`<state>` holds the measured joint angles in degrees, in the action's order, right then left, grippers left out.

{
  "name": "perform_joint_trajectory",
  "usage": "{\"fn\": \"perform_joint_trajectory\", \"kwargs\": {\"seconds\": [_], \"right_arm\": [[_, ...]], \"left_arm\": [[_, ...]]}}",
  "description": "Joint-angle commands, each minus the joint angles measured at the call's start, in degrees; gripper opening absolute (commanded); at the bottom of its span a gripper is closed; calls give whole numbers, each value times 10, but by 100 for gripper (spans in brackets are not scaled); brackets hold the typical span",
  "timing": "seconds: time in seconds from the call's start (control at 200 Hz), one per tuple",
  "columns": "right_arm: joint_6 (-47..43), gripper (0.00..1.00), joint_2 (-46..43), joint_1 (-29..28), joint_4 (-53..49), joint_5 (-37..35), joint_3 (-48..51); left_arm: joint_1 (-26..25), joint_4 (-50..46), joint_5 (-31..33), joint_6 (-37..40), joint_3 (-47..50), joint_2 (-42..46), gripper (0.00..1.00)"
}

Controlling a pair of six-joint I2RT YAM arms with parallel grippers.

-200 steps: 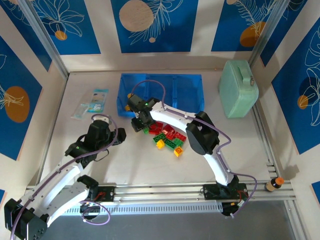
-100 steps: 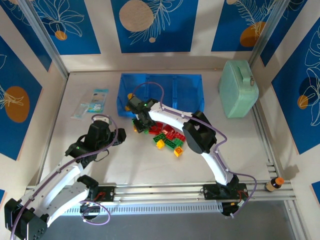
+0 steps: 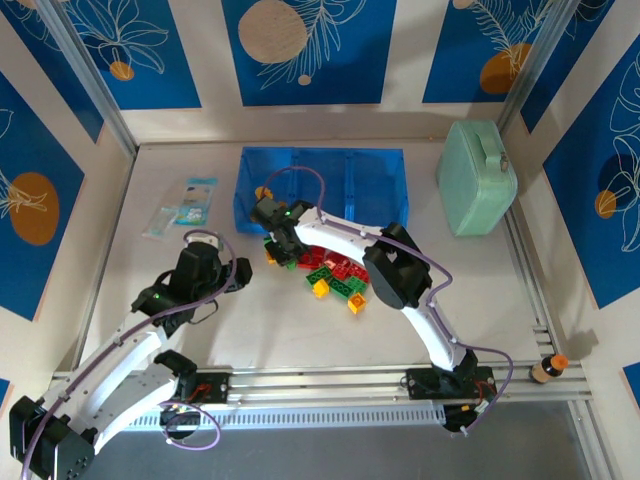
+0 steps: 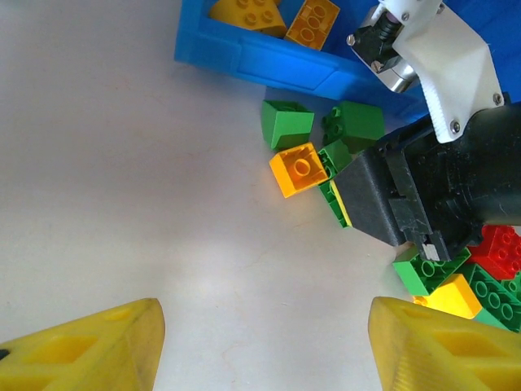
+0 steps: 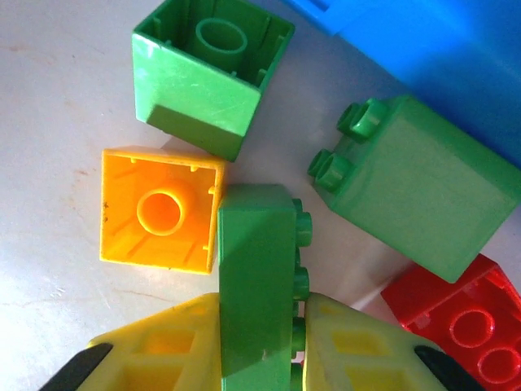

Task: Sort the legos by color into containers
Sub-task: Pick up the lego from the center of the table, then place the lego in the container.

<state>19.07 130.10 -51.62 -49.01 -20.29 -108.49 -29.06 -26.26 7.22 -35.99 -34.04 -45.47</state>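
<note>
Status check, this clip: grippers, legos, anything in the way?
Right gripper shut on green brick. Left gripper open, empty. Pile beside blue tray unsorted; orange brick crowds the grasp.

Counts around right pincer (image 5: 259, 330), wrist view: green legos x3, meaning clamped green lego (image 5: 256, 269) between its fingers, plus hollow-side-up green lego (image 5: 212, 73) and side-lying green lego (image 5: 415, 195) just past its tips. Orange lego (image 5: 159, 212) x1, just beside the clamped one. Red lego (image 5: 456, 322) x1, near the other finger. Beyond the pincer: binned orange legos (image 4: 313, 20) x2 in blue tray (image 3: 380, 185), tray x1 with 3 bins. Mint case (image 3: 477, 178) x1. Pincers x2, incl. left pincer (image 4: 260, 342). Whole-pile total: can't tell from above.
</note>
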Motion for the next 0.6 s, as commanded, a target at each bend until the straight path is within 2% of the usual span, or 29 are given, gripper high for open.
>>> {"fn": "perform_joint_trajectory", "kwargs": {"seconds": [0.0,0.205,0.345,0.595], "right_arm": [[10,26,-51,-10,-19,-11,13],[17,26,-149,-3,-22,-30,45],[25,27,-201,31,-31,-45,48],[18,27,-174,125,-37,-19,15]], "left_arm": [[-5,-5,11,-1,-1,6,67],[-5,-3,12,2,-3,3,67],[-5,4,7,3,-4,-7,67],[-15,25,-7,3,-7,-34,67]]}}
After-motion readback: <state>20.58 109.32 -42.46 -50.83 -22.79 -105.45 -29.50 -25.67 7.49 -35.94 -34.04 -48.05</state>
